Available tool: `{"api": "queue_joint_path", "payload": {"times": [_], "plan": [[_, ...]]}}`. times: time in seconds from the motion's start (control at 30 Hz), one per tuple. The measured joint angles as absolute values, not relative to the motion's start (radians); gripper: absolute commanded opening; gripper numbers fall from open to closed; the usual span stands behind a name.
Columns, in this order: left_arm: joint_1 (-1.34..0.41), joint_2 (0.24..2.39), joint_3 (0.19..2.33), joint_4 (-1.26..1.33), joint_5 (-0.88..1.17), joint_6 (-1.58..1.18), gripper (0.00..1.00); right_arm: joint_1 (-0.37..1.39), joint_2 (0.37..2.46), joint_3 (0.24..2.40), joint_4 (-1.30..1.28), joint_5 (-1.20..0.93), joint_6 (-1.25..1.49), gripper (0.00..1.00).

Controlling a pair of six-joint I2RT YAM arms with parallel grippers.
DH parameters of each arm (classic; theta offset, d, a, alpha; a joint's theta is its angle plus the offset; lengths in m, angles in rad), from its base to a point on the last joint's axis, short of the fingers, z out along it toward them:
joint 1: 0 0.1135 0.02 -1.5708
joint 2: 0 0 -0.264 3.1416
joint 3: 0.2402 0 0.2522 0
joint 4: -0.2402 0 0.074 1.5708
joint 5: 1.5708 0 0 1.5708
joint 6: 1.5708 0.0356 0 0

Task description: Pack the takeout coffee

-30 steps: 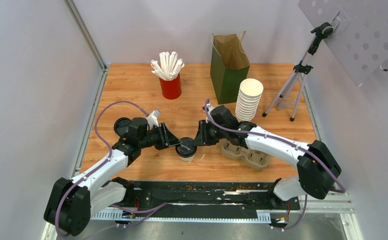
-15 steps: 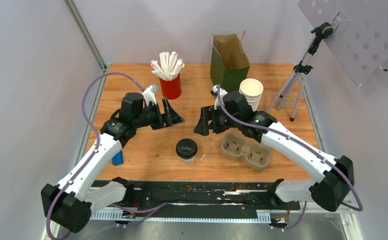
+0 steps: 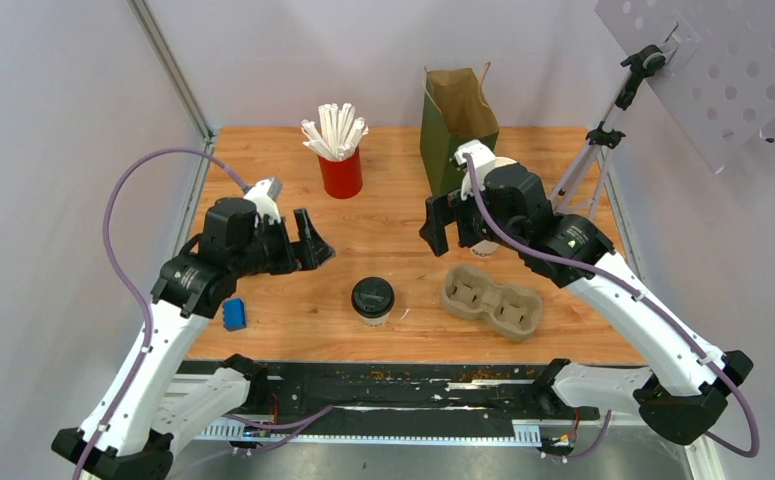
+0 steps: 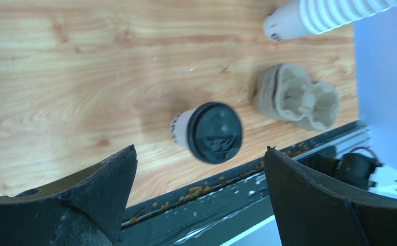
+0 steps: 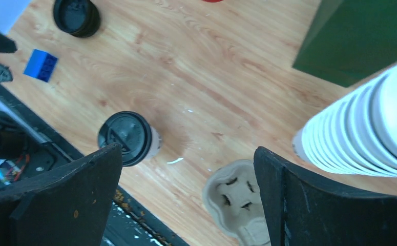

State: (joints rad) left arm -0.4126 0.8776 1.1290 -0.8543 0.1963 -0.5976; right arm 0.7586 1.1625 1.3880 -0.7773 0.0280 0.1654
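The takeout coffee (image 3: 372,300), a small white cup with a black sip lid, stands upright and alone on the wooden table near its front edge. It also shows in the left wrist view (image 4: 214,132) and the right wrist view (image 5: 127,138). My left gripper (image 3: 311,240) hangs open above the table, up and to the left of the cup, with nothing between its fingers (image 4: 200,149). My right gripper (image 3: 449,230) is open too, raised to the cup's upper right, and holds nothing (image 5: 188,148).
A brown pulp cup carrier (image 3: 491,302) lies right of the coffee. A green paper bag (image 3: 458,130) stands open at the back, with a stack of white cups (image 5: 370,128) beside it. A red cup of straws (image 3: 340,170), a blue block (image 3: 234,314), black lids (image 5: 76,17) and a tripod (image 3: 588,170) are around.
Both grippers were closed in on the coffee from either side; they have opened wide, lifted and drawn apart. The coffee stays where it stood.
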Motion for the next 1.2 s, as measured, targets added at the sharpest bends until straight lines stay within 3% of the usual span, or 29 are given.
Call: {"api": "queue_joint_path", "payload": {"times": [0.47,0.77,1.0,1.2], "plan": [[-0.413,0.826,0.970,-0.886,-0.091,-0.548,1.00,0.759,1.175,1.465,-0.870,0.268,0.139,0.92],[-0.413,0.819,0.967,-0.805,-0.218,-0.558,1.00,0.666,1.238,1.718,-0.989,0.270,0.080,0.58],[-0.413,0.862,0.943,-0.720,0.000,-0.495,0.84,0.480,1.366,1.763,-1.024,0.120,0.022,0.39],[-0.413,0.944,0.851,-0.625,0.274,-0.491,0.77,0.432,1.494,1.795,-1.060,0.016,-0.029,0.30]]}}
